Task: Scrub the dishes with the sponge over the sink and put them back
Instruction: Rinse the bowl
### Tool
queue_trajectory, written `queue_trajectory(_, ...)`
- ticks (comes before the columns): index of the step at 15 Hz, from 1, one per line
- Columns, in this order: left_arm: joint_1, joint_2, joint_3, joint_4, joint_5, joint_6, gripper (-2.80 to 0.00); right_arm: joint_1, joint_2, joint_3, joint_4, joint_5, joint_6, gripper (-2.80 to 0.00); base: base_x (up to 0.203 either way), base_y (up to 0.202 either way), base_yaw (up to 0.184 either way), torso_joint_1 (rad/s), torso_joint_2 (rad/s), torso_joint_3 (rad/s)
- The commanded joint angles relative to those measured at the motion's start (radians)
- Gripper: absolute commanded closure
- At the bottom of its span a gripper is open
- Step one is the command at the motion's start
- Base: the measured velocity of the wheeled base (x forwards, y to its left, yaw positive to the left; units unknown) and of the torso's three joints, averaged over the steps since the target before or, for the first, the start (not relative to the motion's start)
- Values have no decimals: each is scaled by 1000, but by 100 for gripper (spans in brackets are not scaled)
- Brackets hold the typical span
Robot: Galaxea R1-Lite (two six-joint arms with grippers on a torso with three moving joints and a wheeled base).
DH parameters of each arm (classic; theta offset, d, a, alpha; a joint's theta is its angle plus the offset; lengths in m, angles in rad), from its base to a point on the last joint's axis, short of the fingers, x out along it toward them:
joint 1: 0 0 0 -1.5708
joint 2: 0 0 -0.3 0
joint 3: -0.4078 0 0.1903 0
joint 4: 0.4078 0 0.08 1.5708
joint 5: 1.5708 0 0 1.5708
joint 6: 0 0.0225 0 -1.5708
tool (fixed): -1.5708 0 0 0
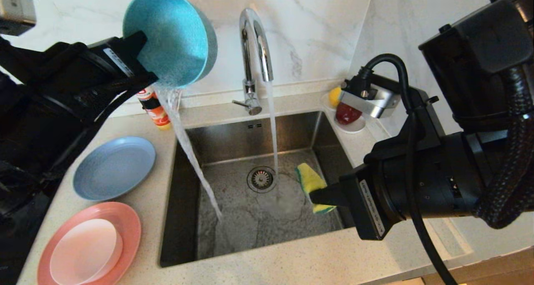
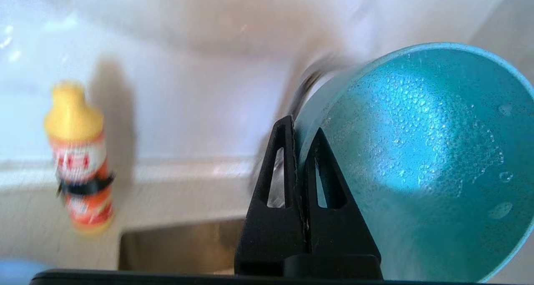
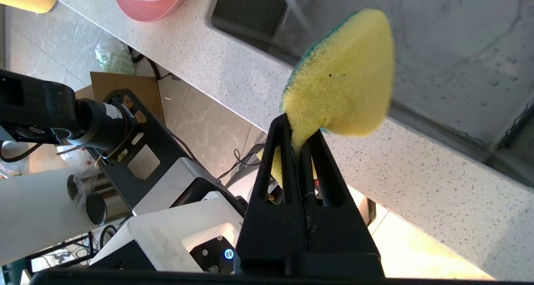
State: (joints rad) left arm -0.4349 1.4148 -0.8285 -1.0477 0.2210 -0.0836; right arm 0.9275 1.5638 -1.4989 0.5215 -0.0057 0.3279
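My left gripper (image 1: 139, 47) (image 2: 301, 128) is shut on the rim of the teal bowl (image 1: 171, 36) (image 2: 417, 164), held high and tipped over the sink's left edge; water pours from it into the sink (image 1: 225, 139). Above the sink's right side, my right gripper (image 1: 319, 197) (image 3: 298, 134) is shut on the narrow end of the yellow sponge (image 1: 311, 182) (image 3: 342, 76). The grey-blue plate (image 1: 114, 166) lies on the counter left of the sink. In front of it the pale pink-white bowl (image 1: 85, 251) sits on the salmon-pink plate (image 1: 127, 222) (image 3: 150, 7).
The chrome tap (image 1: 254, 47) runs a stream down beside the drain strainer (image 1: 261, 179). An orange detergent bottle (image 1: 156, 107) (image 2: 81, 160) stands behind the sink's left corner. A white saucer (image 1: 354, 128) with fruit sits at the back right corner.
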Motion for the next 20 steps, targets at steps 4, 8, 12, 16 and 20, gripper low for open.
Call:
queue_trajectory(4,0,-116,53,-17,-91,1,0,22,-16,2,0,-2,0,0,0,0,0,0,0,0)
queue_trajectory(8,2,-120,113,-124,-128,32,0,21,-18,3,2,-3,2,0,0,0,0,0,0,0)
queue_trajectory(12,2,-127,174,-200,-169,66,0,21,-24,2,2,-3,0,0,0,0,0,0,0,0)
queue_trajectory(16,2,-108,171,-204,-183,77,0,21,-8,0,-1,-2,2,0,0,0,0,0,0,0)
queue_trajectory(20,4,-103,158,-115,-187,72,0,21,-19,-9,-1,-5,-1,0,0,0,0,0,0,0)
